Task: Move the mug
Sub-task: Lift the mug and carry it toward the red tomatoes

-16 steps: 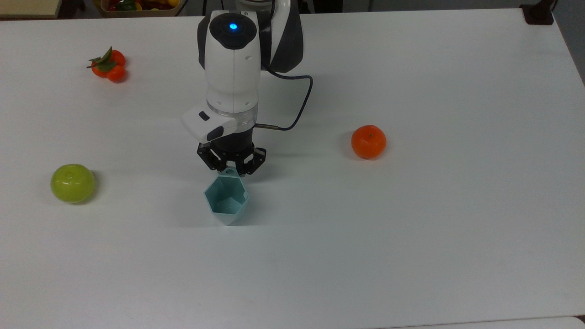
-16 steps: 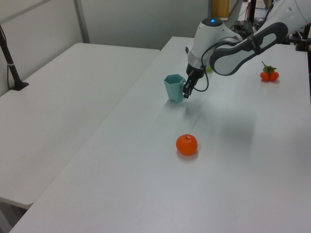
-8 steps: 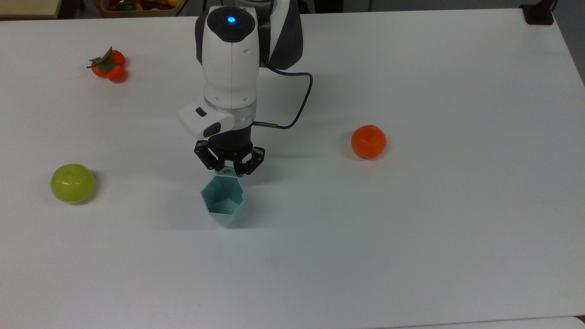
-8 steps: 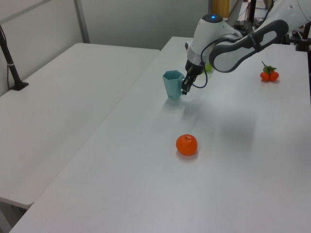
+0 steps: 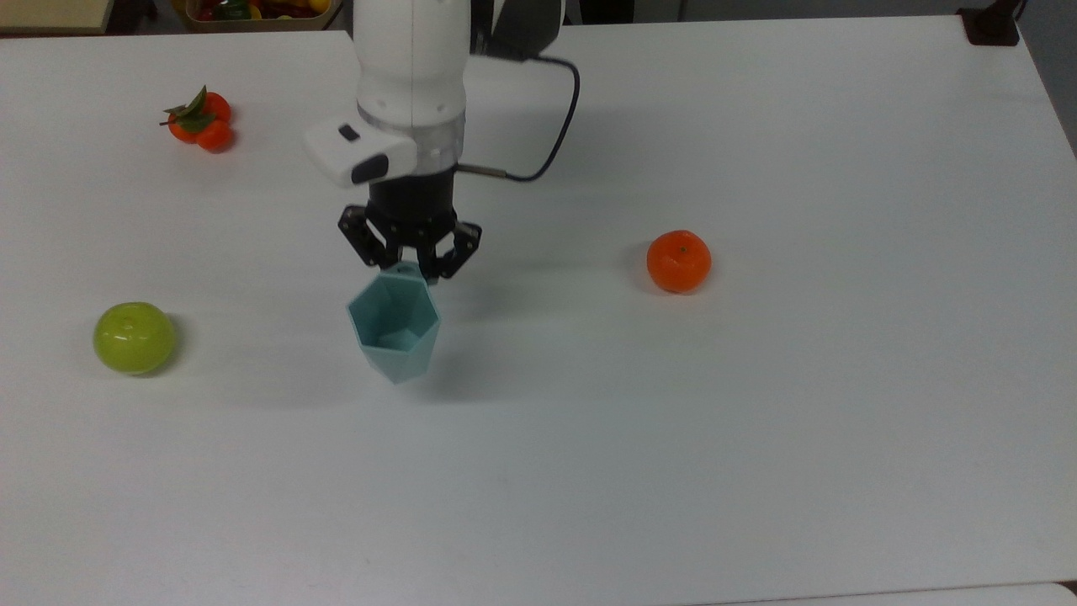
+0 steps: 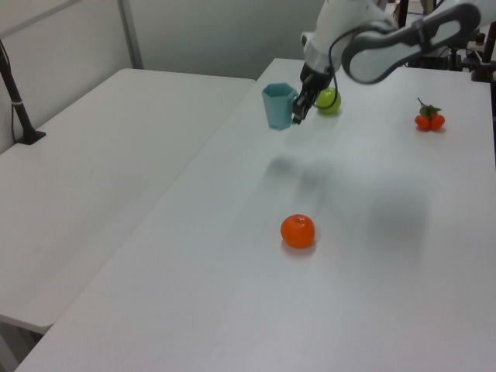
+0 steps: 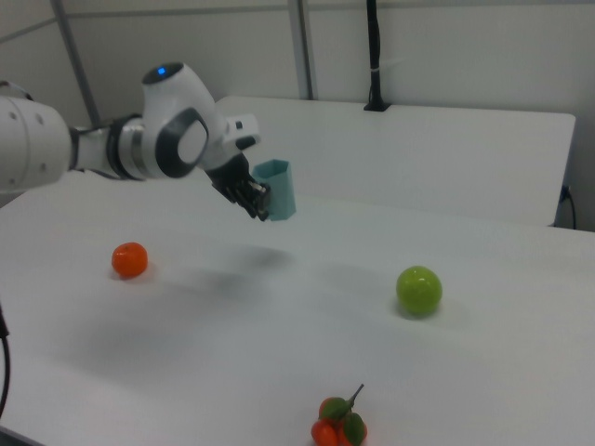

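The mug is a pale teal faceted cup, hanging upright in the air above the white table. My gripper is shut on the handle tab at its rim. In the left view the mug hangs well above its shadow, with the gripper at its right side. In the right view the mug sits to the right of the gripper.
A green apple lies at the top view's left, an orange at its right, and a small cluster of tangerines with leaves at its upper left. A second white table adjoins in the left view.
The gripper has lifted the mug off the table, and both have shifted slightly toward the top view's left and upper part. The fruits have not moved.
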Robot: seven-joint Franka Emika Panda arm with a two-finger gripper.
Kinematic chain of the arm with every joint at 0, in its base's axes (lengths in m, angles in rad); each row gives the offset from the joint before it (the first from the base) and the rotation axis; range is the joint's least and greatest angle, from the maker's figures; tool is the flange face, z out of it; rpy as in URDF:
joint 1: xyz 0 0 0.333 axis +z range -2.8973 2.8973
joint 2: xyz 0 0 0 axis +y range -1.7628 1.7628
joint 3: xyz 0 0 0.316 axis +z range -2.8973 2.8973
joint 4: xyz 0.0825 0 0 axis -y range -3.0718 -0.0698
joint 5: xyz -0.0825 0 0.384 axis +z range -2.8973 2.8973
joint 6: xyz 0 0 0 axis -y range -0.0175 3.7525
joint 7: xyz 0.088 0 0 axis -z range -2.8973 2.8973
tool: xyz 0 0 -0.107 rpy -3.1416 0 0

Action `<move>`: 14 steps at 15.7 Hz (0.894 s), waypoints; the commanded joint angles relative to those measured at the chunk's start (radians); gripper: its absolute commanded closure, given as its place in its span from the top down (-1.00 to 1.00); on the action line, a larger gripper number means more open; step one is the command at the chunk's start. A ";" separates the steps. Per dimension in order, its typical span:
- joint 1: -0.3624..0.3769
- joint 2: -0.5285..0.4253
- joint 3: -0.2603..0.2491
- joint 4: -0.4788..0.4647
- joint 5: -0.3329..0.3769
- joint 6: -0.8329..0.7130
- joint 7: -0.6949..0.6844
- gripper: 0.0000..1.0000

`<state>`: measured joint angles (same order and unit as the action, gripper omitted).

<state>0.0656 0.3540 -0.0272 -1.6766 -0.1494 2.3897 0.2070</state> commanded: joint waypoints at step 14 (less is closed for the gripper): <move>-0.009 -0.472 -0.013 -0.313 0.163 -0.527 -0.297 -1.00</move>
<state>0.0557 -0.0261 -0.0292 -1.8594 -0.0091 1.8791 -0.0014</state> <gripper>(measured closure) 0.771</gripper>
